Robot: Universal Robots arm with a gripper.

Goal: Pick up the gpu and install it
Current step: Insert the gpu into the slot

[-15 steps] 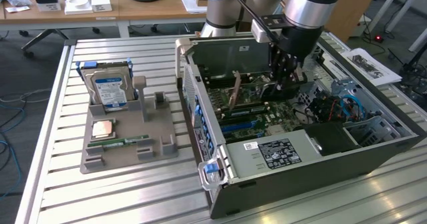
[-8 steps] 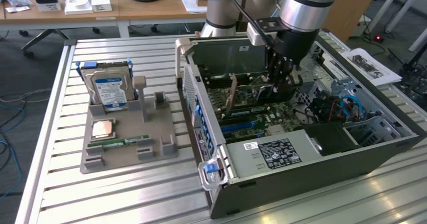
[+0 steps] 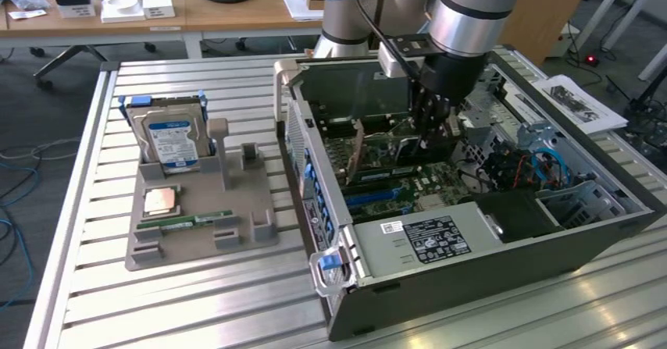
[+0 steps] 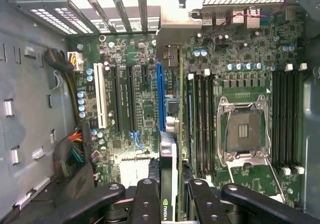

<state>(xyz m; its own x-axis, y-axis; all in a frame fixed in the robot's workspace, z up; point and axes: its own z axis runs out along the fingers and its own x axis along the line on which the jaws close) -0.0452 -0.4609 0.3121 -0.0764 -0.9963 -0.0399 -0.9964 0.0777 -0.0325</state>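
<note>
The gpu (image 4: 168, 156) shows edge-on in the wrist view as a thin dark card between my gripper's (image 4: 172, 186) black fingers (image 4: 147, 199), which are opening. Its silver end bracket (image 4: 175, 17) reaches the slotted rear wall of the case. The card runs along the blue slot (image 4: 160, 97) on the motherboard; whether it sits in a slot I cannot tell. In the exterior view my gripper (image 3: 430, 142) reaches down inside the open computer case (image 3: 469, 247), with the gpu (image 3: 360, 152) stretching toward the exterior view's left.
A grey holder (image 3: 198, 236) on the slatted table carries a hard drive with a blue label (image 3: 172, 137), a green memory stick (image 3: 193, 220) and a small square chip (image 3: 159, 201). On the motherboard are an empty processor socket (image 4: 243, 129) and cable bundles (image 4: 75, 151).
</note>
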